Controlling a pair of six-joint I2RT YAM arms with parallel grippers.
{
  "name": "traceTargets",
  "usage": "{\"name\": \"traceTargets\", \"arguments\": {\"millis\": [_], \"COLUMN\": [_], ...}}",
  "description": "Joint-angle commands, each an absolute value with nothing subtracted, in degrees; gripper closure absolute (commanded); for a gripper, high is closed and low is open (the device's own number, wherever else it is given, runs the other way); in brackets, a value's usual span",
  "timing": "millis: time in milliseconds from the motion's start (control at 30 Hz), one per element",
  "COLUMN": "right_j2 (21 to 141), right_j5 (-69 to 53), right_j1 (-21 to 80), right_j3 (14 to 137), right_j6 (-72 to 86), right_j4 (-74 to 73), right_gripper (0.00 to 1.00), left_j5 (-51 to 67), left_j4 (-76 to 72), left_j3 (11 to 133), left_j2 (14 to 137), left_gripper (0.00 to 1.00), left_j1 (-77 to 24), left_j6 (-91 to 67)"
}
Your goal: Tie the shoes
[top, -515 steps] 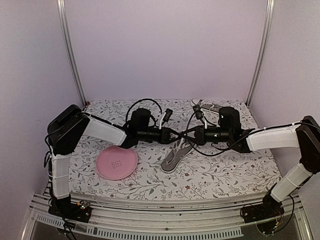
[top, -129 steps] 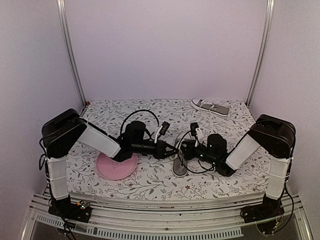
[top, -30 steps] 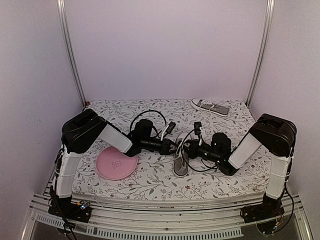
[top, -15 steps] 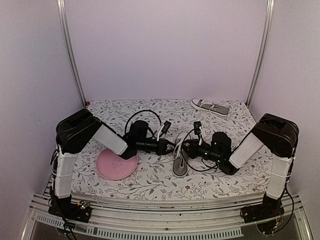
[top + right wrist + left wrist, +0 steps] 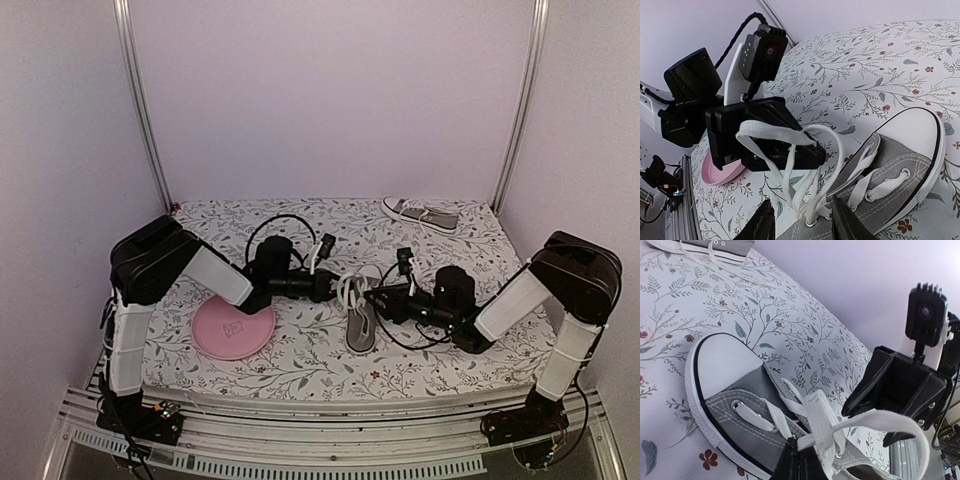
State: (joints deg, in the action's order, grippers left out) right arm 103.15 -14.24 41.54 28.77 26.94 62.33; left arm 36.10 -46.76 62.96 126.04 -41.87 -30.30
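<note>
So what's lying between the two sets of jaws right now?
The nearer grey shoe, its laces looped up between them. The left jaws are shut on the laces; the right jaws stand open. The top view shows it best.

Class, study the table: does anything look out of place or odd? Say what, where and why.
A pink plate sits at the near left of the table, nothing to do with shoes. The second shoe lies alone in the far right corner, well apart from the other shoe in the middle.
</note>
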Motion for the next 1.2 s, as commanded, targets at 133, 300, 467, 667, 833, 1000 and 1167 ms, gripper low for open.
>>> {"name": "traceTargets", "arguments": {"millis": [133,300,467,667,833,1000,1167], "right_j2": [96.5,94.8,96.7,104.3,108.5,111.0,111.7], "right_j5": [-13.9,-12.9,-14.7,-23.1,-29.3,-35.3,-39.2], "right_j1": [40.7,37.6,32.5,29.2,29.2,29.2,29.2], "right_j3": [25.9,28.3,32.3,42.5,48.8,51.5,51.5], "right_j6": [25.4,24.5,23.9,19.6,14.3,10.1,8.2], "right_j4": [56.7,50.5,45.4,37.7,33.0,31.5,31.5], "right_gripper": [0.57,0.56,0.53,0.53,0.54,0.54,0.54], "left_j5": [33.7,32.5,31.6,35.1,36.0,36.5,36.4], "left_j4": [-41.5,-38.2,-39.0,-41.3,-41.4,-41.0,-40.5], "left_j3": [68.4,71.1,71.6,72.1,72.2,72.7,73.1], "left_j2": [124.9,125.4,125.5,126.5,126.6,126.9,127.1], "left_gripper": [1.0,1.0,1.0,1.0,1.0,1.0,1.0], "left_j1": [-40.6,-40.6,-40.4,-40.4,-40.3,-40.3,-40.3], "left_j6": [-25.1,-21.4,-20.2,-21.8,-21.9,-22.0,-22.0]}}
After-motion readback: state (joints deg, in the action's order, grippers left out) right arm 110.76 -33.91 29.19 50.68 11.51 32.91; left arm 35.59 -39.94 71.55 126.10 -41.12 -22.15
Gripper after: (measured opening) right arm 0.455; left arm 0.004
